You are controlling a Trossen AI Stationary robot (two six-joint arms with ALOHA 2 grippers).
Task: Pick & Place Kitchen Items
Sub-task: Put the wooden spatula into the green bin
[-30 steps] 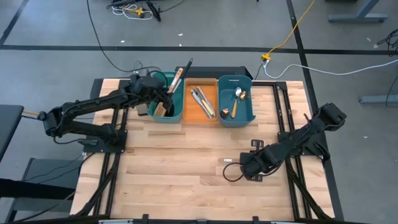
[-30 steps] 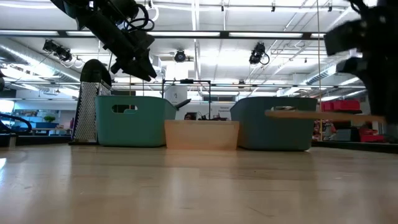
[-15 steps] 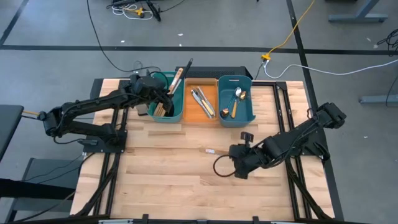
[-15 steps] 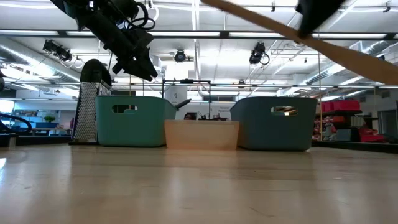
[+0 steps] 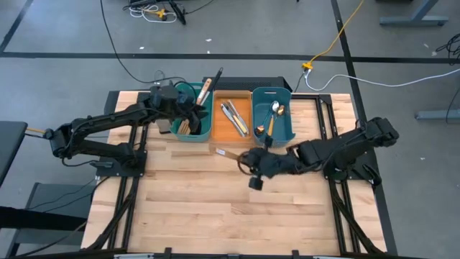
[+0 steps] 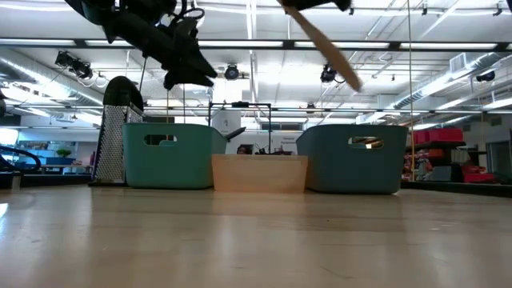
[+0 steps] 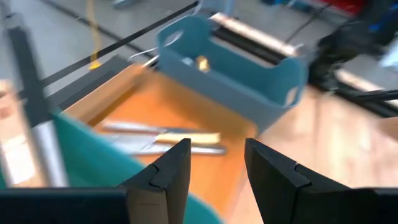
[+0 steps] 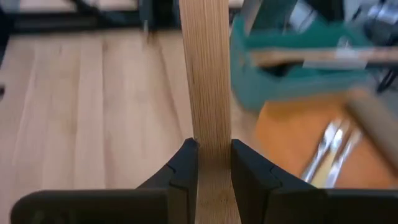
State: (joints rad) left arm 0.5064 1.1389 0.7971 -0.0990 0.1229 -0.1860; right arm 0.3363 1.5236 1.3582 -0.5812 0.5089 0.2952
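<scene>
Swinging leftward across the counter (image 5: 187,194) within a second, the right gripper (image 5: 246,160) now hangs just before the orange bin (image 5: 231,128), jaws clamped on a wooden spatula (image 8: 208,99) pointing toward the left teal bin (image 5: 203,132); left gripper (image 7: 216,171) hovers there, parted, empty.

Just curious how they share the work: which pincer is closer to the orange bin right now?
Left, as far as I can tell. The left pincer hovers open over the teal bin right beside the orange bin. The right pincer, gripping a wooden spatula, sits just in front of it.
</scene>
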